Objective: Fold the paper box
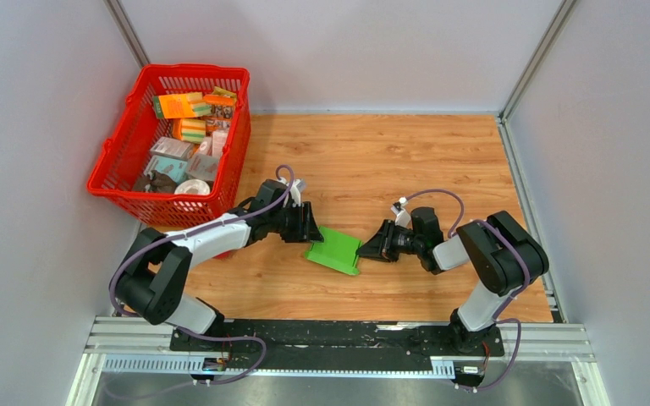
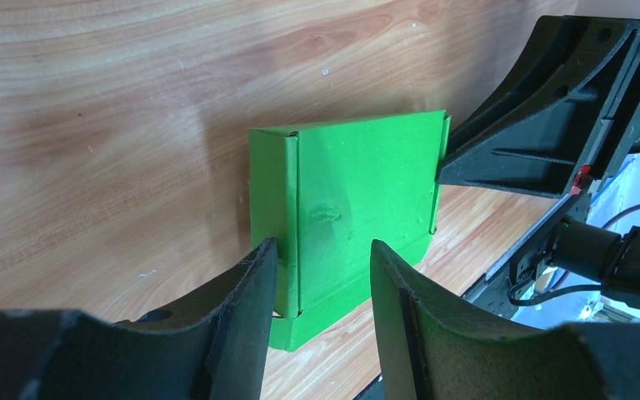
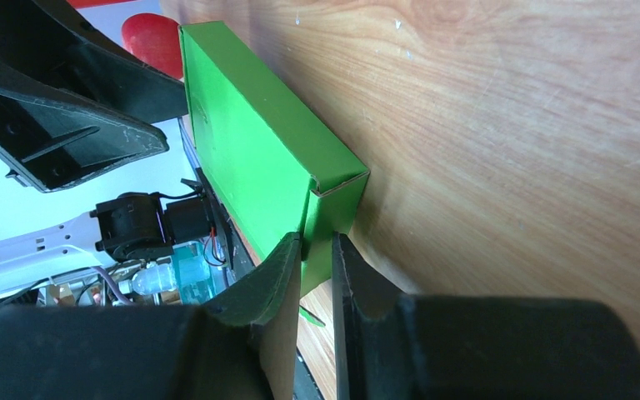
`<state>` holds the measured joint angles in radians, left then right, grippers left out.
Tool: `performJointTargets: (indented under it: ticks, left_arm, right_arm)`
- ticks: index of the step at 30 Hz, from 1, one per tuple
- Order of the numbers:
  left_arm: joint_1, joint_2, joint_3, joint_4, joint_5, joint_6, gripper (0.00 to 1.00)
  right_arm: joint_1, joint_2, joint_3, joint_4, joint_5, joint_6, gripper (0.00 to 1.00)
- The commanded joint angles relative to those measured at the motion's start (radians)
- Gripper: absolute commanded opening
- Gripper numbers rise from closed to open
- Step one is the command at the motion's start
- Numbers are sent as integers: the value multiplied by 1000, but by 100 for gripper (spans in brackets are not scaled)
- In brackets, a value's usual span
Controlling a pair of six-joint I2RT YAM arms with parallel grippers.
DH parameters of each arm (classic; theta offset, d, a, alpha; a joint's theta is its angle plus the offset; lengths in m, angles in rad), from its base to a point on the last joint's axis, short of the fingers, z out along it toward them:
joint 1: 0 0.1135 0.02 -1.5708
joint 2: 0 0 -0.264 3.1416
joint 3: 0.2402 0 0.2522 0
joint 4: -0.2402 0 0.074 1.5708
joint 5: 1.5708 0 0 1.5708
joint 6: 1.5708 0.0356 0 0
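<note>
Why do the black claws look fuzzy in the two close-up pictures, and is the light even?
Top external: even light, all sharp, only soft shadows. Left wrist: left fingers, close to the lens, blur; the box is sharp. Right wrist: right fingers blur likewise; the bright area at left is washed out.

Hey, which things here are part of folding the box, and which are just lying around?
In the job: paper box, left gripper, right gripper pinching its flap.
Lying about: red basket, small packages inside it.
</note>
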<state>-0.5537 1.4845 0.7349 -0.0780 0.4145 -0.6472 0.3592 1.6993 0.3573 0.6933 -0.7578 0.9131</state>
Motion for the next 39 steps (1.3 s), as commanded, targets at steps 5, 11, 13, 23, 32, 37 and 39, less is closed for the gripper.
performJointTargets:
  ticks: [5, 11, 13, 23, 32, 37, 39]
  left_arm:
    - [0, -33, -23, 17, -26, -17, 54]
    - [0, 0, -5, 4, 22, -14, 55]
    - [0, 19, -5, 21, 46, -26, 55]
    - [0, 134, -41, 300, 247, -186, 50]
    - [0, 106, -55, 262, 230, -194, 30]
    - [3, 111, -57, 257, 230, -195, 28]
    - [6, 100, -75, 279, 228, -221, 28]
  right_arm:
    - [-23, 69, -44, 8, 77, -14, 19]
    - [-26, 68, -44, 9, 71, -14, 18]
    - [-28, 71, -46, 9, 71, -16, 18]
    - [-29, 76, -44, 15, 64, -17, 18]
    - [-25, -116, 21, -293, 113, -101, 39]
    - [-6, -372, 61, -596, 257, -206, 68]
    - [59, -519, 130, -803, 435, -247, 79]
